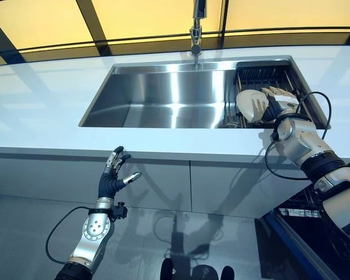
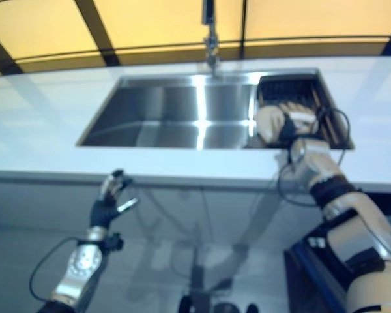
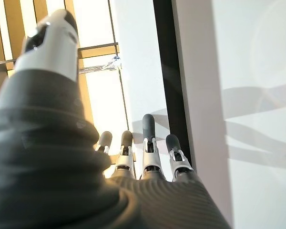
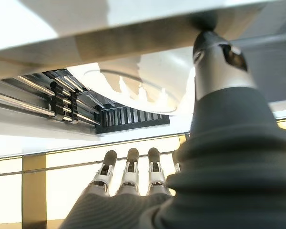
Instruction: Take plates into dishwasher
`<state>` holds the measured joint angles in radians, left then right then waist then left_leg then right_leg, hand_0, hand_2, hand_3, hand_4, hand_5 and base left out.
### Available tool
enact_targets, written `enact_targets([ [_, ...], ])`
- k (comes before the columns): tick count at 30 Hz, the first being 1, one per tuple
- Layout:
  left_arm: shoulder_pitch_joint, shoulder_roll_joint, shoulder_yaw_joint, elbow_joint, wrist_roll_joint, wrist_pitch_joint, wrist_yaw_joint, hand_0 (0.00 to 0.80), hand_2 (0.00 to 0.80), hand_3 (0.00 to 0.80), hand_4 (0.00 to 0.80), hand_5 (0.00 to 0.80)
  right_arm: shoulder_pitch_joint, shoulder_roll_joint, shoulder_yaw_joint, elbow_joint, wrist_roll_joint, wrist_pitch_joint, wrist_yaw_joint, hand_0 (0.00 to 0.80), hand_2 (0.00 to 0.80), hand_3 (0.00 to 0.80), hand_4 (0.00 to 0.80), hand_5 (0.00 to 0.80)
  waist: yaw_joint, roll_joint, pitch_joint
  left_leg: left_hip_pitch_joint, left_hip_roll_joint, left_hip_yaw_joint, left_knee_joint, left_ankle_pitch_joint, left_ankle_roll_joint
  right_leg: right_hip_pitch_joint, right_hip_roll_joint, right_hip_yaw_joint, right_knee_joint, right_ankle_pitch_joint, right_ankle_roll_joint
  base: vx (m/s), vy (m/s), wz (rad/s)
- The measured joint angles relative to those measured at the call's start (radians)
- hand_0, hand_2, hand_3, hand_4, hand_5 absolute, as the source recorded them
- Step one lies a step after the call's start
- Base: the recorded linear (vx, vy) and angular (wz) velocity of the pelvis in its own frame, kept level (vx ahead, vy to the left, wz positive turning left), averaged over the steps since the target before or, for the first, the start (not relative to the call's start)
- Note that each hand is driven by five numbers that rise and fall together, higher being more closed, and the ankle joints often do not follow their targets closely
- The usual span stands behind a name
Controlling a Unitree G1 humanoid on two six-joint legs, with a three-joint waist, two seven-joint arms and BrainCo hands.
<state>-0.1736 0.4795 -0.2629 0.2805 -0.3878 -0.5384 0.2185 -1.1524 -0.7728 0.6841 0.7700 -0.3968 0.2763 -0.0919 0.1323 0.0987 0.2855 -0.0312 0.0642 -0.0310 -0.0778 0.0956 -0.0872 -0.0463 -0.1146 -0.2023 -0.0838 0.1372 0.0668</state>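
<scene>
A white plate stands on edge in the dark dish rack at the right end of the steel sink. My right hand reaches over the counter edge into the rack and lies against the plate's right side. In the right wrist view its fingers are straight and its thumb points towards the plate, so the hand is open. My left hand hangs below the counter in front of the cabinet, open and holding nothing.
A tap rises behind the sink. The white counter runs round it, with grey cabinet fronts below. At the lower right the open dishwasher shows a dark rack and a blue edge.
</scene>
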Motion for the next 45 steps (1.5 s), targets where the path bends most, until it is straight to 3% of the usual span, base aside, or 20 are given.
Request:
enact_targets([
  [8, 0.007, 0.000, -0.002, 0.000, 0.000, 0.000, 0.000, 0.000, 0.000, 0.000, 0.000, 0.000, -0.009, 0.024, -0.001, 0.043, -0.016, 0.013, 0.001, 0.000, 0.000, 0.000, 0.000, 0.000, 0.005, 0.001, -0.020, -0.020, 0.000, -0.001, 0.003, 0.002, -0.001, -0.019, -0.003, 0.000, 0.000, 0.001, 0.000, 0.000, 0.000, 0.00],
  [15, 0.019, 0.000, -0.032, -0.002, -0.001, 0.003, 0.001, 0.000, 0.000, 0.000, 0.000, 0.000, -0.042, 0.044, 0.017, 0.215, -0.024, 0.025, 0.012, 0.000, 0.000, 0.000, 0.000, 0.000, 0.021, 0.005, -0.030, -0.050, 0.002, -0.011, 0.003, 0.009, -0.003, -0.044, -0.002, -0.006, 0.000, 0.005, 0.000, -0.021, -0.009, 0.01],
  [24, 0.054, 0.002, -0.038, 0.001, -0.041, 0.005, -0.004, 0.000, 0.000, 0.000, 0.000, 0.000, -0.127, 0.046, 0.074, 0.310, -0.046, 0.035, 0.039, 0.000, 0.000, 0.000, 0.000, 0.000, 0.036, 0.021, -0.022, -0.087, 0.002, -0.030, -0.001, 0.026, -0.008, -0.073, -0.004, -0.031, -0.004, 0.012, -0.008, -0.036, -0.010, 0.06],
  [26, 0.055, 0.002, -0.038, 0.001, -0.045, 0.005, -0.005, 0.000, 0.000, 0.000, 0.000, 0.000, -0.145, 0.046, 0.084, 0.315, -0.047, 0.036, 0.042, 0.800, 0.800, 0.800, 0.800, 0.800, 0.047, 0.025, -0.020, -0.094, 0.004, -0.028, -0.001, 0.027, -0.009, -0.082, -0.004, -0.036, -0.003, 0.017, -0.009, -0.034, -0.007, -0.06],
  [45, 0.054, 0.006, -0.039, -0.001, -0.090, 0.004, -0.021, 0.000, 0.000, 0.000, 0.000, 0.000, -0.179, 0.039, 0.125, 0.336, -0.125, 0.063, -0.049, 0.800, 0.800, 0.800, 0.800, 0.800, 0.052, 0.029, -0.016, -0.106, 0.000, -0.037, -0.005, 0.035, -0.007, -0.088, -0.007, -0.054, -0.003, 0.019, -0.005, -0.010, -0.003, 0.02],
])
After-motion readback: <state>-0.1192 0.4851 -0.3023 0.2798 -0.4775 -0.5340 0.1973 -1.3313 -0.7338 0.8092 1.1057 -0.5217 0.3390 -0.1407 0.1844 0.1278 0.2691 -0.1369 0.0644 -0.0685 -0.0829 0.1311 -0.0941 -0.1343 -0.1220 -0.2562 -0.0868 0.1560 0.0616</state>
